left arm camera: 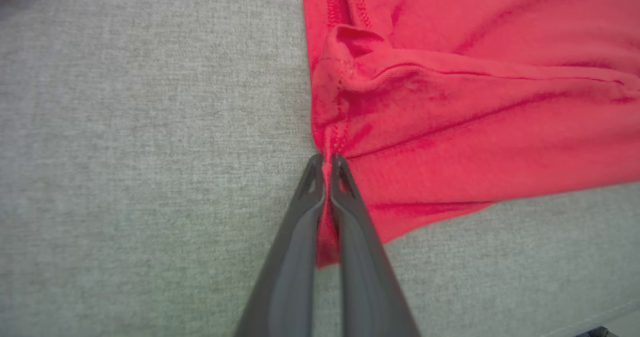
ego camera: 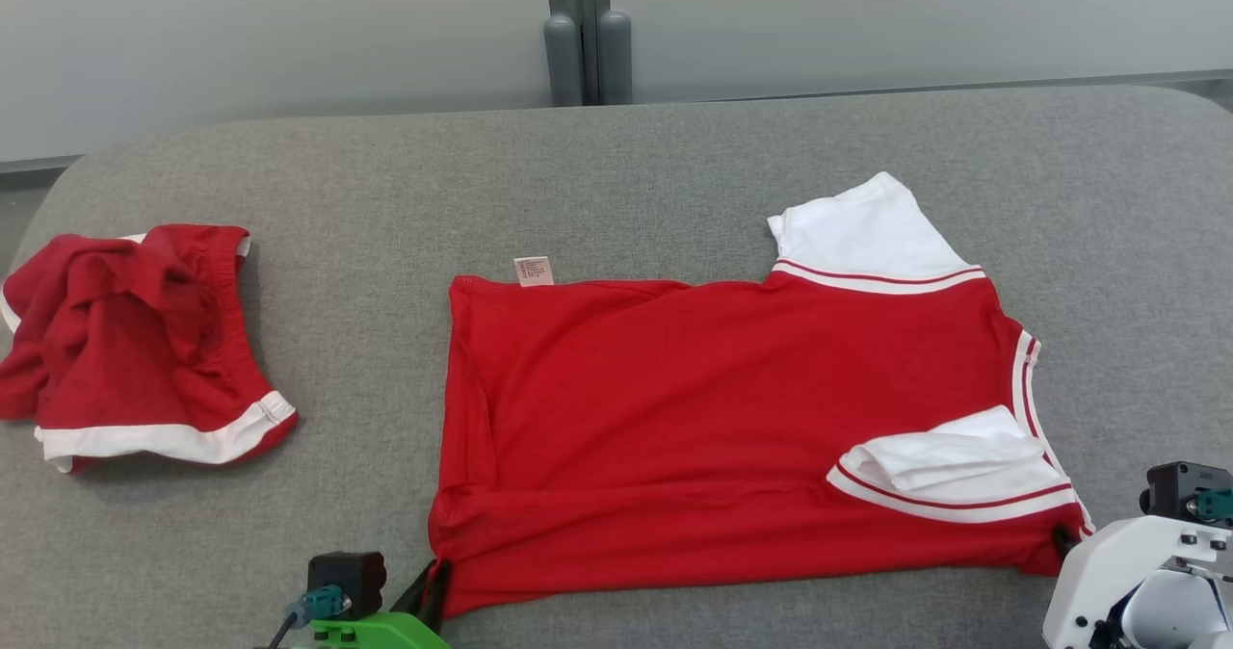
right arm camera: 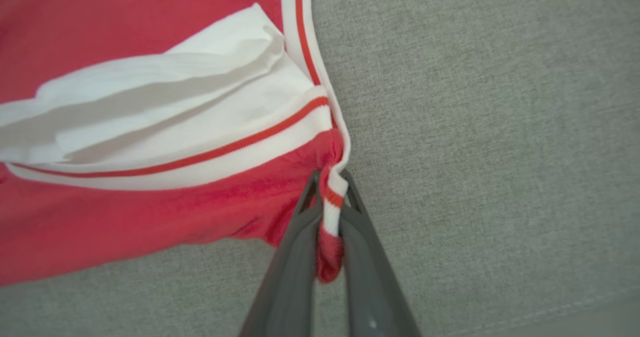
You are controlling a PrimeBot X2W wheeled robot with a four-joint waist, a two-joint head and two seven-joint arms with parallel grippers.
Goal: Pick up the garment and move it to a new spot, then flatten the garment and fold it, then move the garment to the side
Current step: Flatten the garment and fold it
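Grey cushion [ego camera: 616,177], garment [ego camera: 722,418], label [ego camera: 533,271] perhaps printed

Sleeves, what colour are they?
The shirt sleeves are white with red stripes; best in right wrist view.

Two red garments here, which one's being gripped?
The spread-out shirt with white sleeves: left gripper and right gripper pinch its near corners. The crumpled garment lies untouched.
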